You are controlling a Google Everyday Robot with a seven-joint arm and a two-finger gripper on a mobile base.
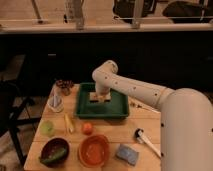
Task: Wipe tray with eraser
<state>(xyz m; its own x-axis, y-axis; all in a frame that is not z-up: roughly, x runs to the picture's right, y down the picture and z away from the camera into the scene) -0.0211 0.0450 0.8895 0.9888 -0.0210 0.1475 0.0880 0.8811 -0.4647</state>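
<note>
The large shallow square green plastic tray (118, 111) with its raised rim sits at the back middle of the light wooden table (115, 134), and inside it, near its middle, lies the small tan rectangular eraser block (101, 98). The gripper (100, 94) hangs above the tray floor from the white arm (135, 89), whose bulk fills the right side of the view and runs off the edge; the wrist covers the fingers, so I cannot tell whether they clamp the eraser or merely rest on it, and the eraser's underside is hidden. Left of the tray stands a small white cone-like item (55, 101) and behind it a dark cluster (64, 86), both too dim to identify. In front of the tray lie a yellow elongated item (69, 124), a small round orange fruit (87, 128) and a pale green round thing (47, 128). Nearest the camera sit a dark bowl holding something green (53, 152), a round orange bowl (94, 150), a blue sponge (127, 154) and a long-handled white brush (146, 142), whose handle end is hidden by the robot's body.
</note>
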